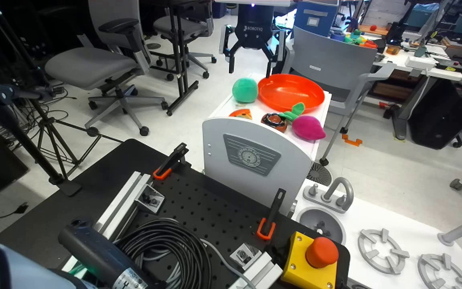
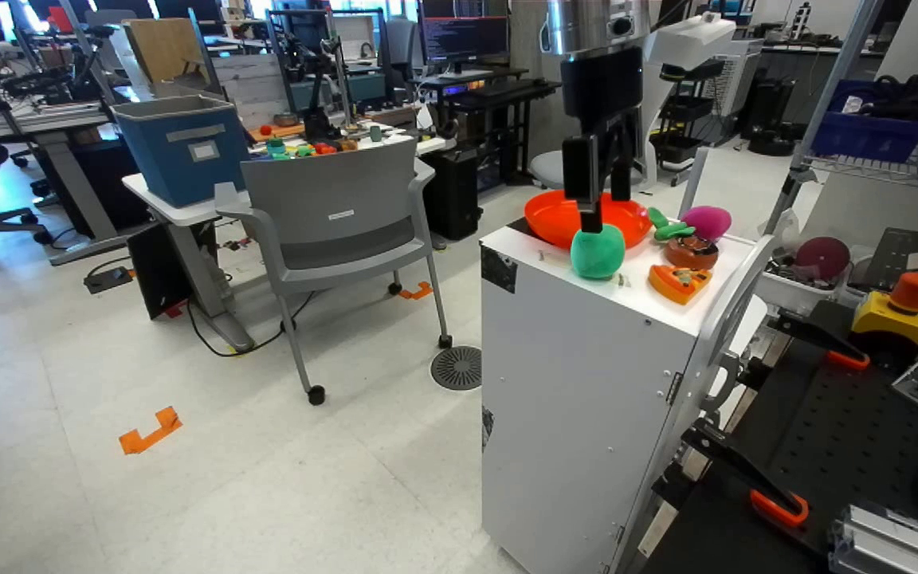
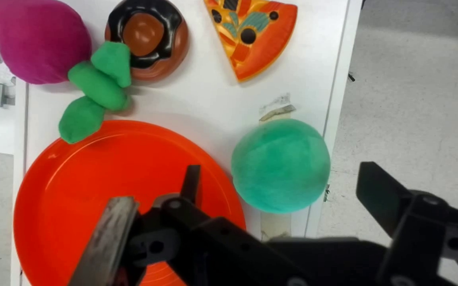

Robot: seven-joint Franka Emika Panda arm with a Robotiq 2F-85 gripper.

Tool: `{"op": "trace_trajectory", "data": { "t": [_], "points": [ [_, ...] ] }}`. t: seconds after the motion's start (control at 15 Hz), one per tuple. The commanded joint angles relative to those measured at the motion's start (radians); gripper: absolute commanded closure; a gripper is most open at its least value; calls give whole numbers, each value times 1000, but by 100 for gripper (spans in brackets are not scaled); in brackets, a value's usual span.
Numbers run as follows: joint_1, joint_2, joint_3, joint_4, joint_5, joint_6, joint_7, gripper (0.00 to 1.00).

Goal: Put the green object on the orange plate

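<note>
The green object is a teal-green ball that rests on the white cabinet top in both exterior views [image 1: 245,90] [image 2: 598,253]. It also shows in the wrist view [image 3: 280,145], near the cabinet's edge. The orange plate [image 1: 291,90] [image 2: 552,217] lies beside it, a narrow gap apart in the wrist view [image 3: 129,163]; nothing lies in the part of it that shows. My gripper [image 1: 250,69] [image 2: 604,209] is open and empty above the ball. In the wrist view its fingers [image 3: 280,171] appear on either side of the ball, one over the plate, one past the cabinet edge.
A magenta-pink ball [image 3: 40,39] with green leaves [image 3: 99,87], a toy donut [image 3: 145,35] and a toy pizza slice [image 3: 253,37] lie by the plate. The leaves overlap the plate's rim. A grey upright panel [image 1: 255,160] bounds the cabinet top. A grey chair [image 2: 339,215] stands nearby.
</note>
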Motion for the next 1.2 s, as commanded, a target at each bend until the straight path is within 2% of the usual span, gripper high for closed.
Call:
{"op": "trace_trajectory", "data": {
  "t": [0.0,0.33,1.13],
  "points": [
    [-2,15,4,24,10,-7,-16,0],
    [-1,17,3,27,6,-12,-13,0],
    [2,85,-1,112,4,-179,-1,0]
  ]
}}
